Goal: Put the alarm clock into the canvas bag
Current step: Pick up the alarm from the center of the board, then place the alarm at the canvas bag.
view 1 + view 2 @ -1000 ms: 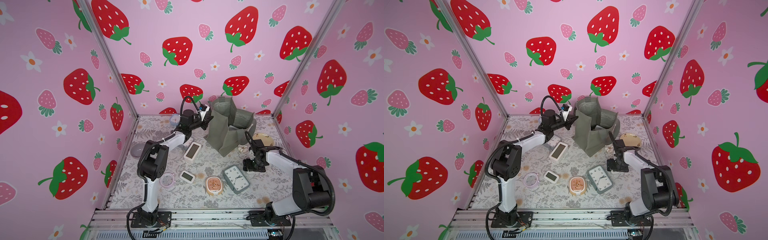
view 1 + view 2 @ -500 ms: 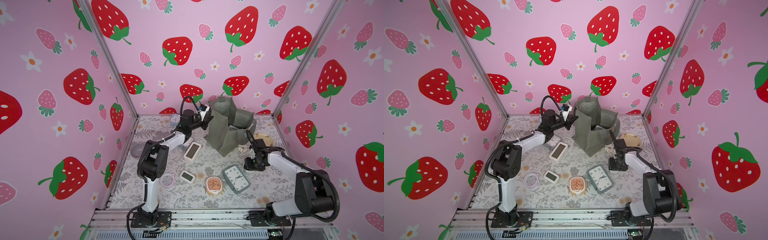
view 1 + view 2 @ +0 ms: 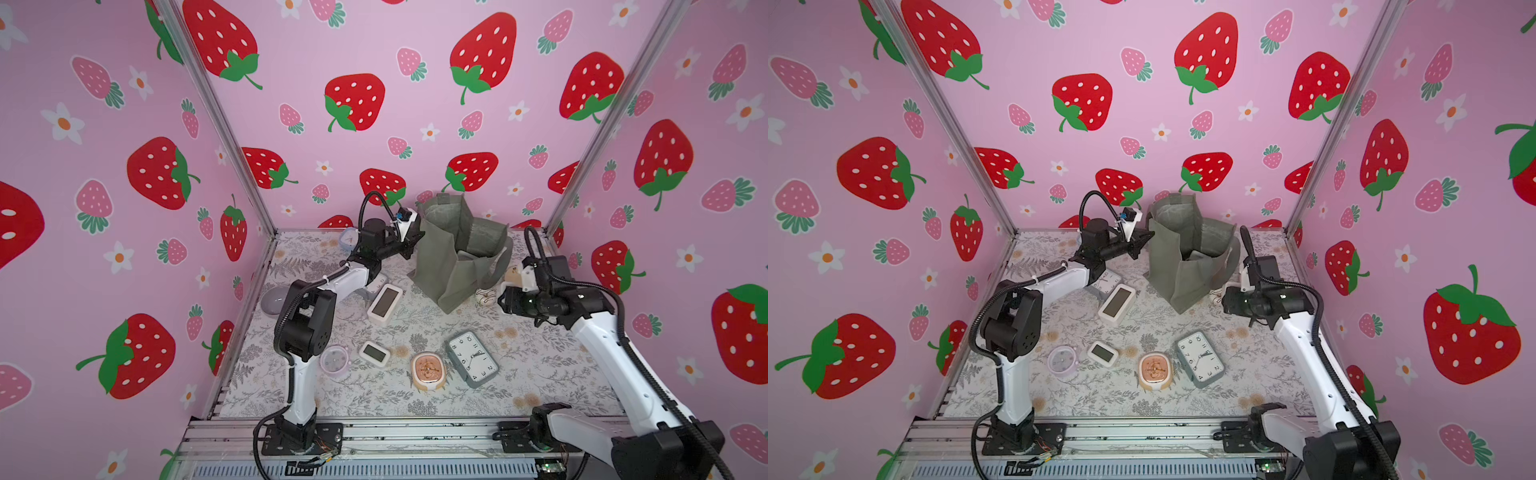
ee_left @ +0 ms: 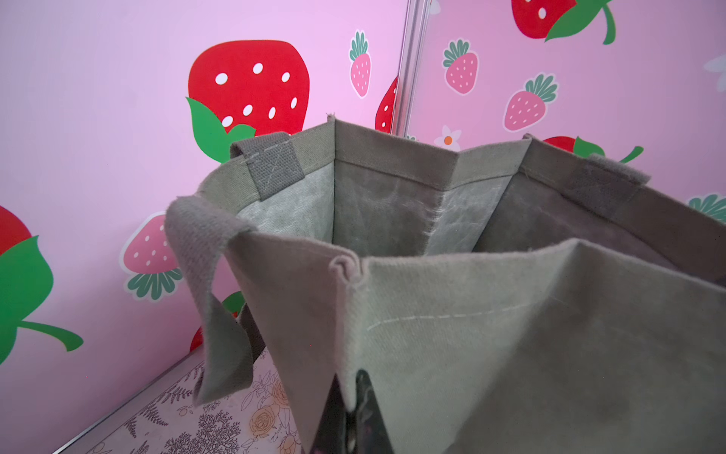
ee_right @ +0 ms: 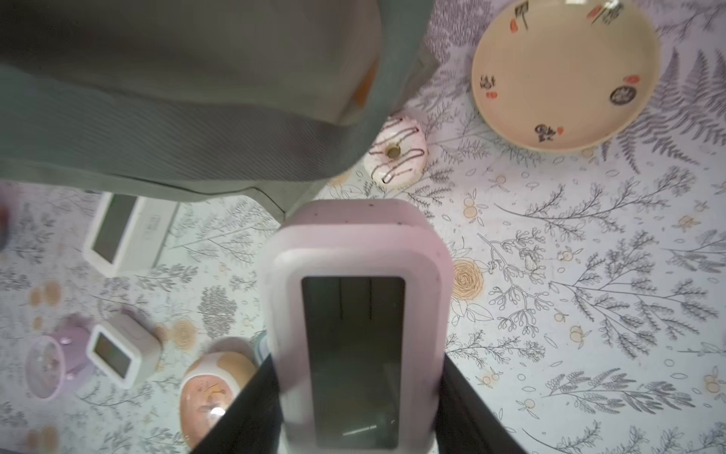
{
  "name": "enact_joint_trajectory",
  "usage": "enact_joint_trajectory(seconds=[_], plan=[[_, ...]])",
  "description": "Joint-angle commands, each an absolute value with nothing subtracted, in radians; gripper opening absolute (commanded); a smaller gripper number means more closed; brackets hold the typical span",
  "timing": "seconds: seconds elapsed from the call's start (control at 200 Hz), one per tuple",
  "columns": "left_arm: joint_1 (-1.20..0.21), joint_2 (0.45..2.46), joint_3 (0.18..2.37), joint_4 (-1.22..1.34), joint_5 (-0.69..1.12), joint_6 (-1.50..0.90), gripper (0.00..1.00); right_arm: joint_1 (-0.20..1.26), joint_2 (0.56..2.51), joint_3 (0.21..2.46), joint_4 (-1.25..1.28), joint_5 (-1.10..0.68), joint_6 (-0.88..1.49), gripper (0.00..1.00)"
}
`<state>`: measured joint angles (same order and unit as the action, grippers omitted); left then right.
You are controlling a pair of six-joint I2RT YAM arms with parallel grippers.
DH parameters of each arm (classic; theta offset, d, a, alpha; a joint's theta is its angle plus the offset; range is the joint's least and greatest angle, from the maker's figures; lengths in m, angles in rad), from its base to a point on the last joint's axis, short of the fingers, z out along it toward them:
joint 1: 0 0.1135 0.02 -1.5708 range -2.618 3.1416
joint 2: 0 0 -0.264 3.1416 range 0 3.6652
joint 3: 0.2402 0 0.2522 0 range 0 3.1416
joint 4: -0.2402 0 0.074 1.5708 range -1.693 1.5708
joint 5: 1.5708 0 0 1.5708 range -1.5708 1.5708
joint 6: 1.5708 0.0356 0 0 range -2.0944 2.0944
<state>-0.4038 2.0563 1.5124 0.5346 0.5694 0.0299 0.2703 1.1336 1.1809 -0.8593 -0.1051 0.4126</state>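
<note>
Alarm clock point(image 5: 353, 314): a pale pink digital unit with a dark screen, now clamped between the jaws of the right gripper point(image 5: 358, 355) and, by the look of the right wrist view, clear of the desk point(image 3: 540, 353). It hangs just in front of the near corner of the canvas bag point(image 3: 453, 257), close to the doughnut point(image 5: 395, 151) and the plate point(image 5: 565, 74).

Change noted: a second ago this gripper sat low at the desk beside the bag with its jaws wider. It has since closed on the clock and the arm has risen. Pick-up is judged complete and transport is starting.

Left gripper point(image 3: 417, 240): clenched on the bag's rim, as a second ago. The left wrist view shows fabric pinched between its fingers and the mouth held open. The bag has not shifted.

Remaining work, as judged: carry the clock up over the near rim and release it inside. The near wall sags and a handle droops on that side, so snagging on approach is the main risk.

Seven other clocks lie on the desk, untouched over the last second.
</note>
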Motion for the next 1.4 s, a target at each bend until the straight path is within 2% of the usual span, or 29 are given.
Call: enact_joint_trajectory(seconds=[0.0, 0.125, 0.43, 0.635, 1.396], plan=[[-0.402, 2.049, 1.509, 0.569, 0.597, 0.038, 0.00, 0.267, 1.139, 1.290, -0.914, -0.133, 0.436, 0.54], [-0.402, 2.049, 1.511, 0.568, 0.599, 0.039, 0.00, 0.268, 1.173, 1.379, -0.862, -0.168, 0.433, 0.53], [-0.398, 2.051, 1.512, 0.569, 0.600, 0.037, 0.00, 0.327, 1.252, 1.444, -0.544, -0.225, 0.476, 0.53], [-0.398, 2.051, 1.512, 0.571, 0.603, 0.032, 0.00, 0.354, 1.379, 1.509, -0.443, -0.242, 0.459, 0.54], [-0.403, 2.052, 1.510, 0.572, 0.606, 0.031, 0.00, 0.397, 1.846, 1.890, -0.639, -0.142, 0.137, 0.54]])
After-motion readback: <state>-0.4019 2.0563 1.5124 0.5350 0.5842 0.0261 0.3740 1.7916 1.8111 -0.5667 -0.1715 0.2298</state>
